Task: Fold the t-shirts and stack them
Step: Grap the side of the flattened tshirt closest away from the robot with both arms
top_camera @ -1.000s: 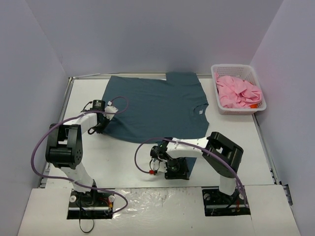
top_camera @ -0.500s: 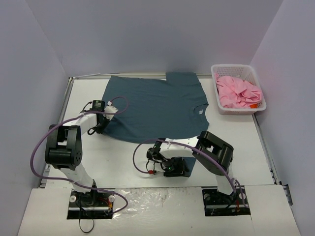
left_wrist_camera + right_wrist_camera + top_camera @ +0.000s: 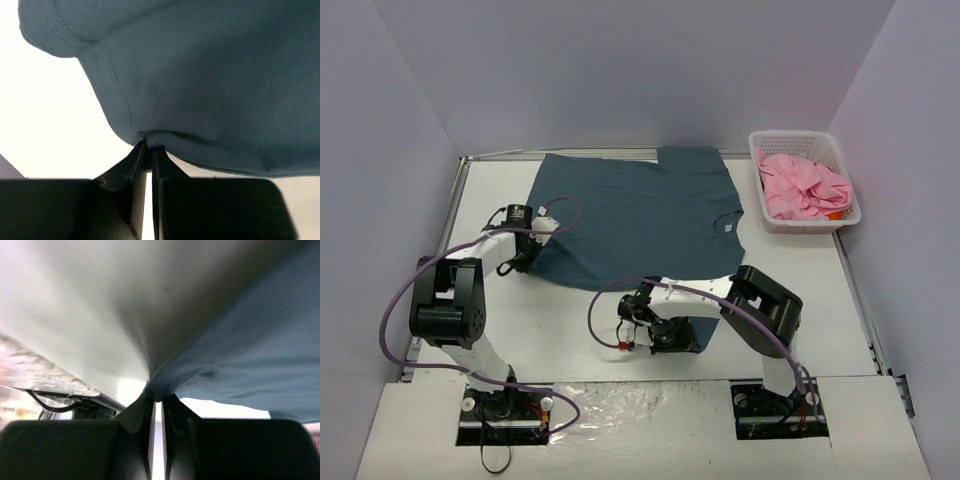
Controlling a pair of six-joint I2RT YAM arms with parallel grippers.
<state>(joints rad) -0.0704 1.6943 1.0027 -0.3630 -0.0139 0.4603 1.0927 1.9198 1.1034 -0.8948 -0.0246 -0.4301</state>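
Observation:
The dark teal-blue t-shirt point(image 3: 640, 215) lies spread over the middle of the white table. My left gripper point(image 3: 532, 252) is shut on its near left edge; in the left wrist view the hemmed cloth point(image 3: 200, 90) is pinched between the fingertips point(image 3: 141, 150). My right gripper point(image 3: 682, 330) is shut on the shirt's near right part, low at the table; the right wrist view shows the cloth point(image 3: 240, 355) bunched between its closed fingers point(image 3: 172, 407). The pink t-shirt point(image 3: 804, 186) lies crumpled in the basket.
The white lattice basket point(image 3: 842, 160) stands at the back right corner, close to the right wall. A small orange thing point(image 3: 833, 213) lies in it at its near edge. Walls close the table on three sides. Purple cables point(image 3: 420, 290) loop off both arms.
My right gripper has just closed on the shirt's near right part. The left arm has barely moved.

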